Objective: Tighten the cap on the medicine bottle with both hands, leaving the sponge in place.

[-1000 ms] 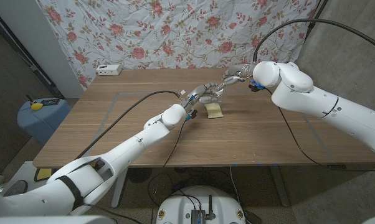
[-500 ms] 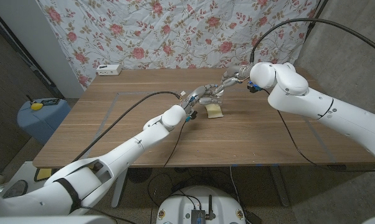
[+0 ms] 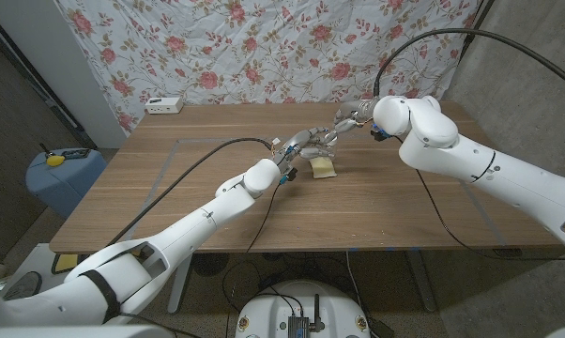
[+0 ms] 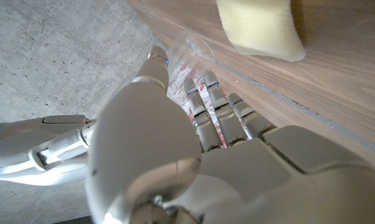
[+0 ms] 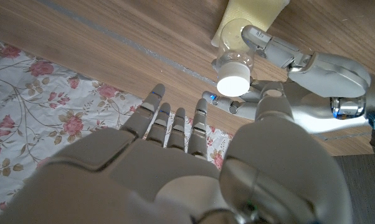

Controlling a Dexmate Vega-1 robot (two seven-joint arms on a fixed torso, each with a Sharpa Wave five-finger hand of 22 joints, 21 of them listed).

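Observation:
My left hand grips a small clear medicine bottle with a white cap, held just above the table at mid-back. In the left wrist view its fingers wrap the bottle, which is clear and has no label. A yellow sponge lies on the wood right beside that hand, also seen as the sponge and the sponge. My right hand hovers just behind the bottle; in the right wrist view this hand has its fingers spread and holds nothing, a short gap from the cap.
A white box sits at the table's back left edge. A blue bin stands on the floor off the table's left side. A floral cloth hangs behind. Faint taped lines mark the wooden table top.
My right forearm and wrist have swung a little to the left, while its hand stays near the bottle. The left hand, the bottle and the sponge have not moved.

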